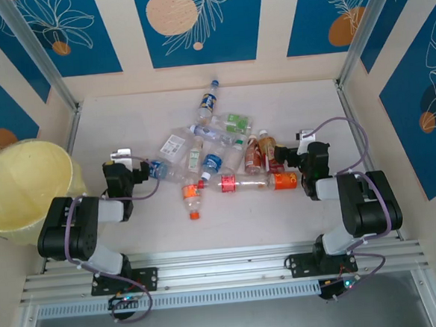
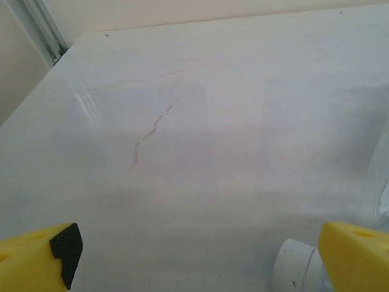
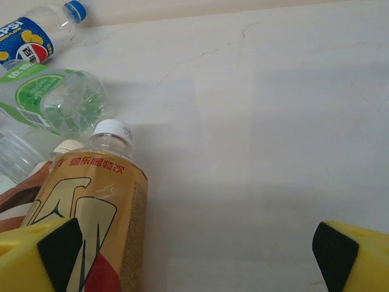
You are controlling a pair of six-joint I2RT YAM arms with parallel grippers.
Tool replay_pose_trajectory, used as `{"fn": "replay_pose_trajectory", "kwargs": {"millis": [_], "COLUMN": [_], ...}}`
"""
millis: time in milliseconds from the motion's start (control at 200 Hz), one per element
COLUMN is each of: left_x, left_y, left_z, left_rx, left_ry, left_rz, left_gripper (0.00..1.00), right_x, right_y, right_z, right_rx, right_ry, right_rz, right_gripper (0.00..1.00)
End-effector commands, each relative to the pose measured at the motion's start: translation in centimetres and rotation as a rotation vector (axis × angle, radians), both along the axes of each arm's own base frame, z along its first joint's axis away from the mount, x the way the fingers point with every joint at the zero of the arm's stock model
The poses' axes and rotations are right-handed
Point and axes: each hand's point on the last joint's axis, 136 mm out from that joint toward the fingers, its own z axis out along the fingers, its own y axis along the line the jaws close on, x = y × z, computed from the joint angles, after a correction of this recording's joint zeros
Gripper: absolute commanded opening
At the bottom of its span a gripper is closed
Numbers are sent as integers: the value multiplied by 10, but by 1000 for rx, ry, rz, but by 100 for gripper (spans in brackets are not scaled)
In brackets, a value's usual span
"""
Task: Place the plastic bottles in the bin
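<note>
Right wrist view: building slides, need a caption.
Open right gripper, a tan-labelled bottle by one finger, green-labelled bottle and Pepsi bottle beyond.

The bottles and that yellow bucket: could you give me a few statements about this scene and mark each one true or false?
1. The bin stands to the left of the left arm. True.
2. The plastic bottles lie heaped in the middle of the table. True.
3. The right gripper is clamped on a bottle. False: its jaws are open and hold nothing; a brown-labelled bottle lies beside one finger.
4. The left gripper is shut. False: it is open and holds nothing.
5. The bottles stand upright. False: they lie on their sides.
</note>
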Motion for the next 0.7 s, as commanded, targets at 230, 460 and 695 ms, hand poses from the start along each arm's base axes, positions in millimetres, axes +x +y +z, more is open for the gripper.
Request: {"fn": "replay_pose_trajectory", "kwargs": {"millis": [230,460,695], "left_x": [0,0,0], "left_y": [1,1,1], "left_z": [2,2,2], "left_rx": [-9,-8,-7], "left_ry": [-10,-9,-9], "left_rz": [14,14,13], "left_gripper": [100,100,100], "right_x": [3,3,3], "right_y": [4,3,4], "right_z": [6,5,6], "right_rx": [8,9,12], "right_ry": [-15,-14,-14], "right_rz": [45,45,48], "right_gripper": [100,100,100]}}
